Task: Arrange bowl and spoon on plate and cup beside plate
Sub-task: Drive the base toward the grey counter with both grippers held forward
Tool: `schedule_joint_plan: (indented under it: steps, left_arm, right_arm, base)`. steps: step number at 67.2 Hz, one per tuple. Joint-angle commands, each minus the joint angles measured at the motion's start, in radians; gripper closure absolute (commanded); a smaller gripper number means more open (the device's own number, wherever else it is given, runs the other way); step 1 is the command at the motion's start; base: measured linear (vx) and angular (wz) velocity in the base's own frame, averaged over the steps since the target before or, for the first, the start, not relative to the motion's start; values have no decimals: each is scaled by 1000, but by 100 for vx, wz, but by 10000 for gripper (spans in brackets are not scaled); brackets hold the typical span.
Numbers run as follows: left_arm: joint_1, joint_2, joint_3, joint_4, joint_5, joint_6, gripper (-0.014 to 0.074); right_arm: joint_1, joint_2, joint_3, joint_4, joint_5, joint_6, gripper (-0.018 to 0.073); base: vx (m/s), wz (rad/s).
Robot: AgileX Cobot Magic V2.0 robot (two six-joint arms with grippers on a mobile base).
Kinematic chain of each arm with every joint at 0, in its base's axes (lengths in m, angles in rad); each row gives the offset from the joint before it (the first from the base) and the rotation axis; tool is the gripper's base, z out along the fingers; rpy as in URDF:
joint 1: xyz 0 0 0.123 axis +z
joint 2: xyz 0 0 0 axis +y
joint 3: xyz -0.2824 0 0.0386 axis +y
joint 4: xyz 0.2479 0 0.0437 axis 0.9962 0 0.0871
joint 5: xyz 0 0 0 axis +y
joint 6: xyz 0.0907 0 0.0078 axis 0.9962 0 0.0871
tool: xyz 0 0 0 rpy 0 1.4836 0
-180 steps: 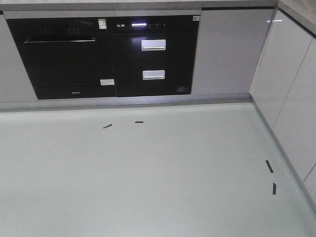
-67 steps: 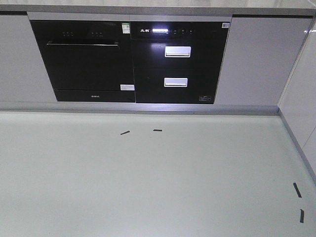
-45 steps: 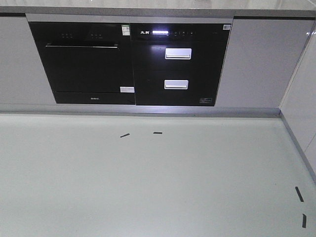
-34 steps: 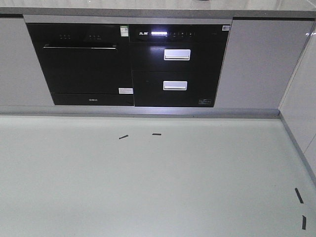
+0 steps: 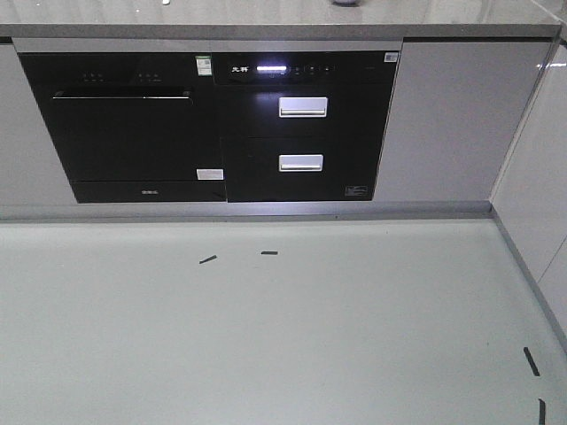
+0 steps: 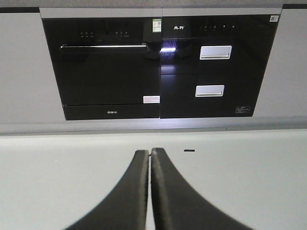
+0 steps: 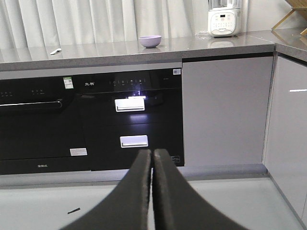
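Smooth grey countertop (image 7: 96,50), round lavender bowl (image 7: 150,41)

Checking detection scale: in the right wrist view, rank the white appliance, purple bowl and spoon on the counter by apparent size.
1. white appliance, cropped at top
2. bowl
3. spoon, just a sliver

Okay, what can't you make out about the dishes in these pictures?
Plate, cup: in no view.
Bowl: the front view's top edge cuts it to a sliver; in the right wrist view its wall hides its inside.
Spoon: right wrist view, too small for detail.
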Motion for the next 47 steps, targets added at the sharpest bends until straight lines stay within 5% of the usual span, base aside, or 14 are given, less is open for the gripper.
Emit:
schedule_joint_plan:
  steps: [1,47]
  left_arm:
    - [-5,-14,-9,2,-69,-10,603]
    - [-5,-14,-9,2,-69,-10,603]
  right_arm:
    - [-1,-11,4,-6,-74,-10,562]
    - [-1,-11,4,-6,-74,-10,562]
  base:
    - [15,-3]
    - [16,1]
